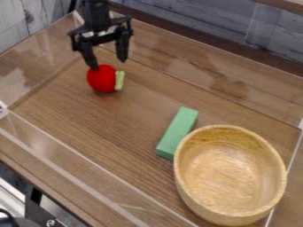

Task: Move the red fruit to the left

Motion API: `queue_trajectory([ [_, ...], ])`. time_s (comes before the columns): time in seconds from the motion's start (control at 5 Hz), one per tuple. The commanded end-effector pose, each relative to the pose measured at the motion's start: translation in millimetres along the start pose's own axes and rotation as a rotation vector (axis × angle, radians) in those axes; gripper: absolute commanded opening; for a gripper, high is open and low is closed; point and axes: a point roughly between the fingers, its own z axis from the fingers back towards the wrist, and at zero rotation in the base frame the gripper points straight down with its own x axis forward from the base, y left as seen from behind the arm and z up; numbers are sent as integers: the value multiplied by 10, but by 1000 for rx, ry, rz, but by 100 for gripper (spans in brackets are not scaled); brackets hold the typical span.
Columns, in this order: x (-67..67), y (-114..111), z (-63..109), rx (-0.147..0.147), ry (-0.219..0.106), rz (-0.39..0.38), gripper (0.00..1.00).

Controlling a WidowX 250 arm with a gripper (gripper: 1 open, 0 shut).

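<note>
Release step: gripper [103, 55] jaws spread wide, empty, hovering just above the red fruit [103, 79]. Fruit rests on the table [95, 133], well up-left of the wooden bowl [229, 173], green block [179, 132] between them. Looks placed; next move: lift clear without nudging it.

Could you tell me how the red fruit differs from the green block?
The red fruit is rounded and bright red with a green cap; the green block is a flat-sided, elongated rectangle in plain green. The fruit lies far left under the gripper; the block lies beside the bowl. Both rest free on the table.
</note>
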Motion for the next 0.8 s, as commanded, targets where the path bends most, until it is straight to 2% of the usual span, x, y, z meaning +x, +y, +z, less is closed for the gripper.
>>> queue_trajectory([
  [0.0,-150,-129,247,-29,-55,-48,100],
  [0.2,-208,-202,211,-10,-69,-107,100],
  [0.4,-212,-230,195,-4,-83,-144,100],
  [0.6,-252,-267,296,3,-88,-222,100],
])
